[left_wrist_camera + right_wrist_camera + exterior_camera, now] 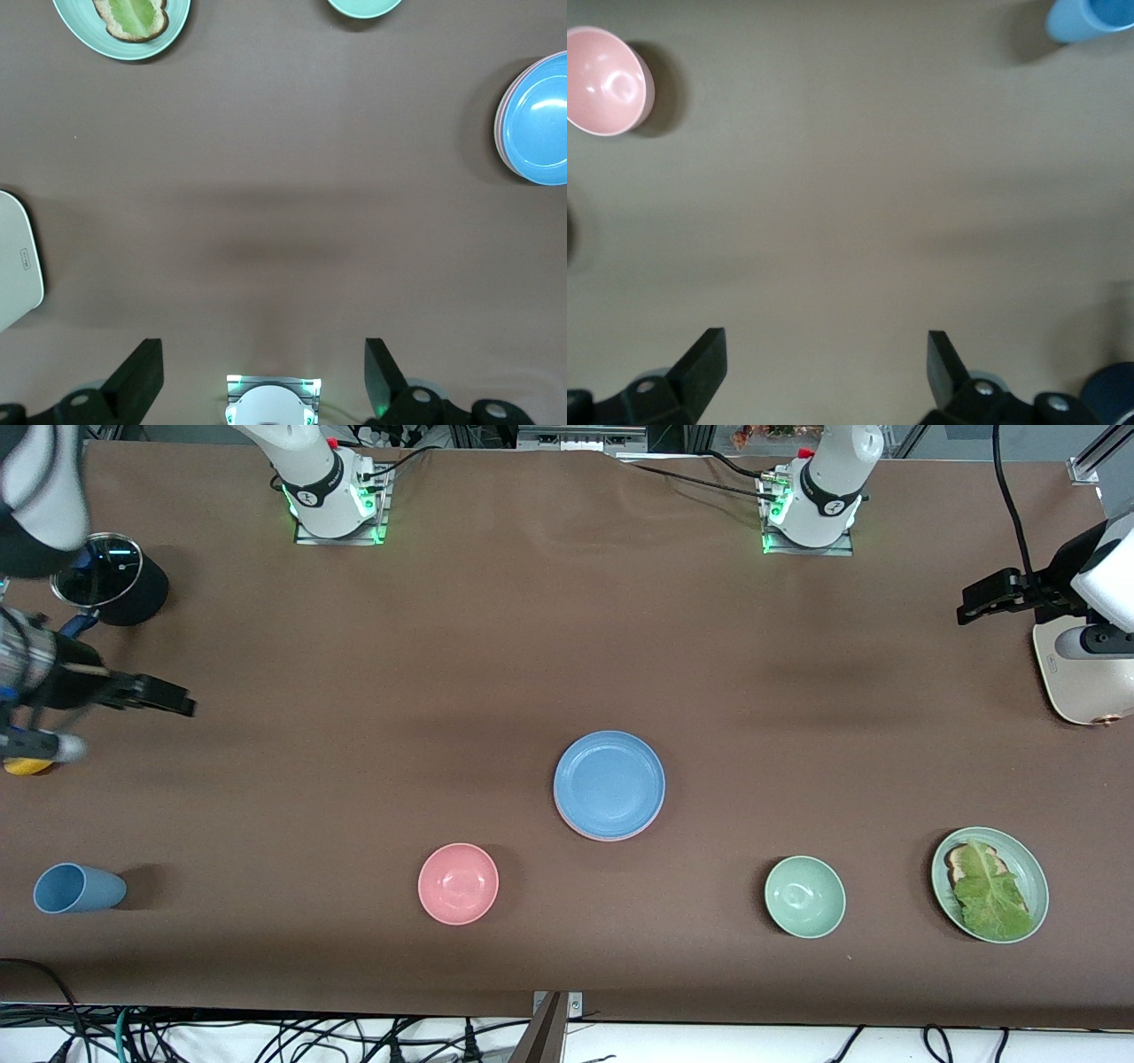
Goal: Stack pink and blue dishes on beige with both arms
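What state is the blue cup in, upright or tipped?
Tipped. The blue cup lies on its side on the table, its open mouth facing the right arm's end.

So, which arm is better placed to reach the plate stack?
Probably left: the open left gripper has the blue plate in its wrist view; the open right gripper sees the pink bowl and blue cup.

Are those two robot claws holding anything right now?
No. The left gripper and the right gripper are both open and empty above bare table. The blue plate lies on top of the stack, untouched.
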